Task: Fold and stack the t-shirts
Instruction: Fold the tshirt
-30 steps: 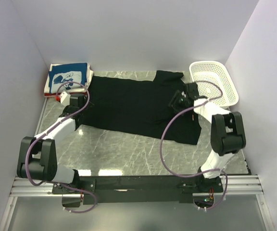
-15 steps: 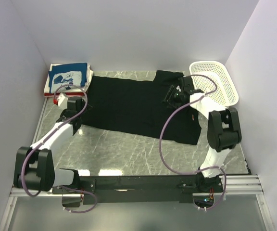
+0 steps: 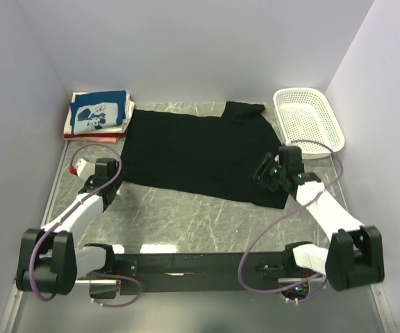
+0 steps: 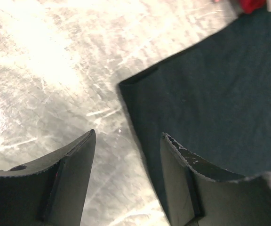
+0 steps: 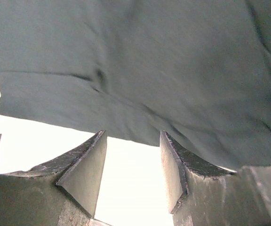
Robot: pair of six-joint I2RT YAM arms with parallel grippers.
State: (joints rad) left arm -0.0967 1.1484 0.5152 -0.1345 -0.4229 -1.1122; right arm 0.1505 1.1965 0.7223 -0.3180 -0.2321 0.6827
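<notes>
Left gripper (image 4: 126, 137) now back off shirt (image 3: 193, 149), over bare table (image 3: 186, 215) by its near-left corner. Right gripper (image 5: 133, 137) moves from shirt's far-right part near basket (image 3: 311, 123) to near-right edge.

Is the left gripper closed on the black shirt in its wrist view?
No, the left gripper stands open over a corner of the black shirt, with its fingers apart and no cloth pinched between them.

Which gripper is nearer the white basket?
Right. The right gripper is at the black t-shirt's near-right corner, just in front of the basket; the left gripper is at the shirt's opposite, left edge.
</notes>
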